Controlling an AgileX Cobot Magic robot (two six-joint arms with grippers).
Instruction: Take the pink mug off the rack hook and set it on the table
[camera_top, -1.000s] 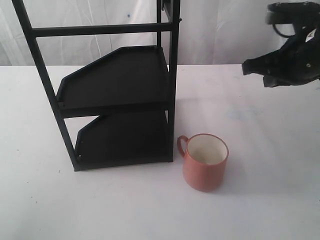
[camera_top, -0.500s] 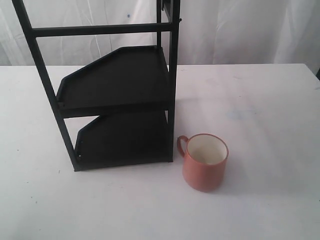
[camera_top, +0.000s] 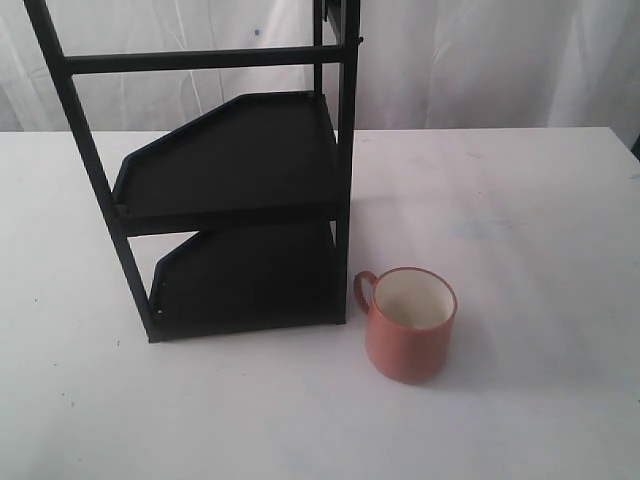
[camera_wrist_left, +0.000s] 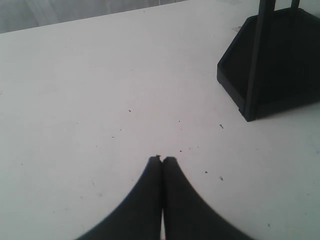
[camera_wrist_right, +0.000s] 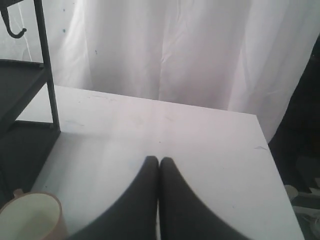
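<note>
The pink mug (camera_top: 410, 322) stands upright on the white table (camera_top: 520, 210), just right of the rack's front corner post, handle toward the rack. Its cream rim (camera_wrist_right: 30, 216) also shows at the edge of the right wrist view. A black rack hook (camera_wrist_right: 14, 30) curls from the top of a post in the right wrist view, with nothing hanging on it. Neither arm appears in the exterior view. My left gripper (camera_wrist_left: 162, 159) is shut and empty over bare table, away from the rack. My right gripper (camera_wrist_right: 159, 160) is shut and empty, apart from the mug.
The tall black two-shelf rack (camera_top: 240, 160) stands on the left half of the table; its lower shelf corner (camera_wrist_left: 270, 60) shows in the left wrist view. White curtains (camera_wrist_right: 175, 45) hang behind the table. The table's right edge (camera_wrist_right: 267, 150) drops to a dark floor.
One second ago the right arm hung at the upper right of the exterior view; it has since left that view. The mug and rack have not moved.
</note>
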